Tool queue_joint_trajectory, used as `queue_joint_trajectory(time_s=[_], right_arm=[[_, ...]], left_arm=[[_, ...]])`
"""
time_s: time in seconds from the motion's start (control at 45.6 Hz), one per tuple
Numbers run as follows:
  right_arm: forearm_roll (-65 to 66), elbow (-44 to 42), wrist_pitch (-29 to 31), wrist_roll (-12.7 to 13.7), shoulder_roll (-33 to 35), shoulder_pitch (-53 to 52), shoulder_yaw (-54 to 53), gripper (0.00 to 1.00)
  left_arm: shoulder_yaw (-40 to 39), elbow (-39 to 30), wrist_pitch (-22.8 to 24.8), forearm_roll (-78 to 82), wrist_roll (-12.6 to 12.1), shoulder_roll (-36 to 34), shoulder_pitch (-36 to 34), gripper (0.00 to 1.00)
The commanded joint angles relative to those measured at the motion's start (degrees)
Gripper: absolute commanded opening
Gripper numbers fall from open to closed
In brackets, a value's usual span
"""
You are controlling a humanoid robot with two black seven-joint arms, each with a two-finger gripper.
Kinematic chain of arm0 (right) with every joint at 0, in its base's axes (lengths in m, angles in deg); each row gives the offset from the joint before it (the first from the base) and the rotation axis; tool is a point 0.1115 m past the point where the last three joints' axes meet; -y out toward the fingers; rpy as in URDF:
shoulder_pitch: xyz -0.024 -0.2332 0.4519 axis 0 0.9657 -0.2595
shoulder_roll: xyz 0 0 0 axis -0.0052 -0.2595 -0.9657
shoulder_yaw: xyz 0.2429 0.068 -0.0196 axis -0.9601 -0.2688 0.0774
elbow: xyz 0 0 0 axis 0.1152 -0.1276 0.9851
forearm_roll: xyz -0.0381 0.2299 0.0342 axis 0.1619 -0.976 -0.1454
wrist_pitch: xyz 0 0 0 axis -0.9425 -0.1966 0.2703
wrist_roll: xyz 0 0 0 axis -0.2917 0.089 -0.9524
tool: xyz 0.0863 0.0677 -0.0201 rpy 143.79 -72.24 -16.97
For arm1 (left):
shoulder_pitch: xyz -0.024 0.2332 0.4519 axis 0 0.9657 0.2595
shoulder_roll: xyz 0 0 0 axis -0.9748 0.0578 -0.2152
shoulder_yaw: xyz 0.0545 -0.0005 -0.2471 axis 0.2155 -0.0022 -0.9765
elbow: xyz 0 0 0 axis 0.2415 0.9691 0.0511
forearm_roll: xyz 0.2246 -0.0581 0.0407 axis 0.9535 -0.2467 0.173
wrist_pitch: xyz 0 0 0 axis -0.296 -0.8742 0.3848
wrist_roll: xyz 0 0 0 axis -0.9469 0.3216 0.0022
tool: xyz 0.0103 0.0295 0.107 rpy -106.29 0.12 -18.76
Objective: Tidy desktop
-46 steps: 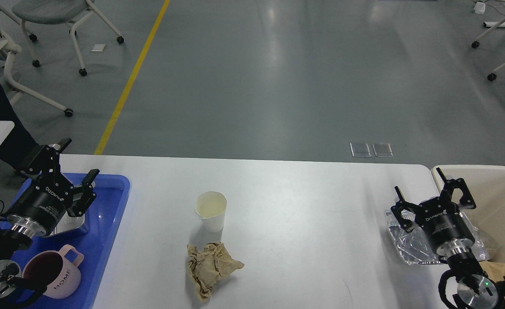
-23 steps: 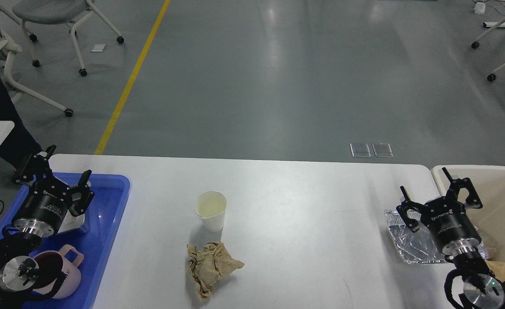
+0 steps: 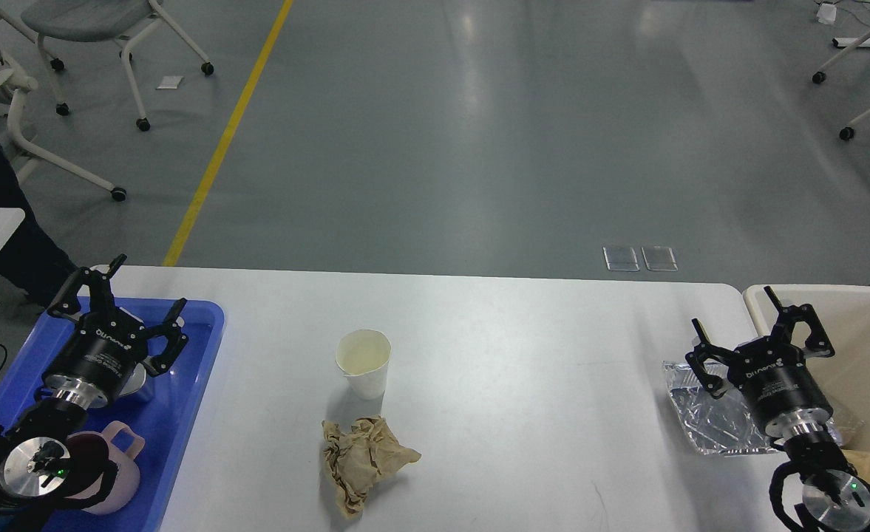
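Left gripper [image 3: 126, 301] has been shifted rightward, jaws spread, empty; paper cup [image 3: 364, 363] to its right could be tipped by a careless grasp.

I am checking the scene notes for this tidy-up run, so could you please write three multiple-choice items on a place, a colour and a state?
1. Where does the crumpled brown paper lie?
A. in the tray
B. on the desktop, just in front of the paper cup
C. in the bin

2. What colour is the tray that holds the pink mug?
A. blue
B. green
C. red

3. How do the left gripper and right gripper stand?
A. both shut
B. one holding the cup
C. both open and empty

Answers: 1 B, the paper sits on the white top nearer the robot than the cup. 2 A, its rim is blue. 3 C, both show spread fingers with nothing between them.
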Motion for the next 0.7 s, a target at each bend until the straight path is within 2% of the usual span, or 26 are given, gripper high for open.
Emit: queue_joint_trajectory(time_s=[0.0, 0.285, 0.417, 0.482, 0.68], right_arm=[[0.88, 0.26, 0.08, -0.26, 4.52, 0.17, 0.22, 1.00], [27.59, 11.60, 0.26, -0.52, 18.66, 6.85, 1.63, 1.00], [33.40, 11.34, 5.26, -0.96, 27.63, 7.99, 2.06, 1.00], [35.16, 10.02, 5.79, -0.70, 31.67, 7.73, 2.33, 1.00], [38.59, 9.76, 8.17, -0.26, 38.98, 7.73, 4.53, 1.00]], left_arm=[[-0.01, -0.04, -0.50, -6.61, -3.02, 0.81, 0.27, 0.96], [-0.10, -0.04, -1.21, -6.61, -3.10, 0.28, 0.26, 0.96], [-0.10, -0.04, -1.21, -6.61, -3.02, 0.55, 0.62, 0.96], [-0.19, -0.03, -1.21, -6.61, -3.02, 0.55, 0.62, 0.96], [-0.19, -0.04, -1.12, -6.44, -3.02, 0.37, 0.62, 0.96]])
